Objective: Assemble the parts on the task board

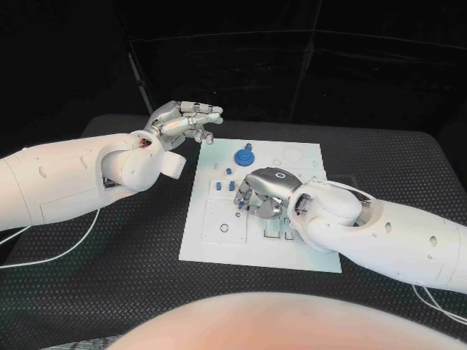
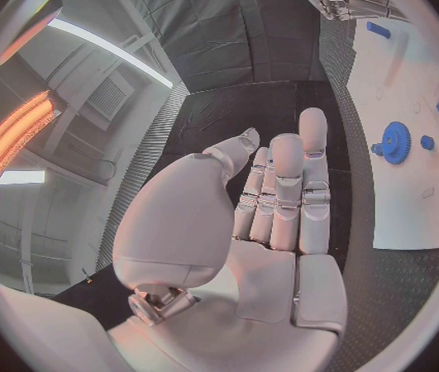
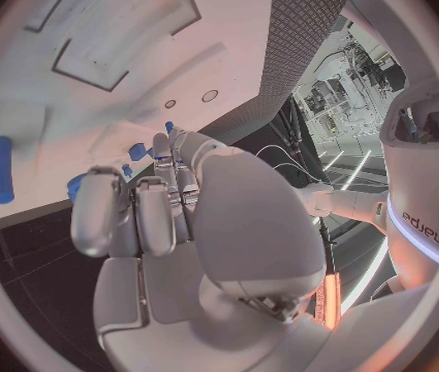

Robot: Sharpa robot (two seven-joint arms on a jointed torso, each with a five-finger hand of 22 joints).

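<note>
The white task board lies in the middle of the black table. A blue gear sits near the board's far edge, also seen as the gear in the left wrist view. Small blue parts stand near it. My left hand hovers off the board's far left corner, its fingers stretched out and apart with nothing in them. My right hand is bent down over the board's middle. Its fingertips reach among small blue parts; whether they pinch one is hidden.
A long blue part lies flat on the board beside recessed slots. Another blue part sits by my right hand's fingertips. Black mat surrounds the board, and a white cable trails at the left.
</note>
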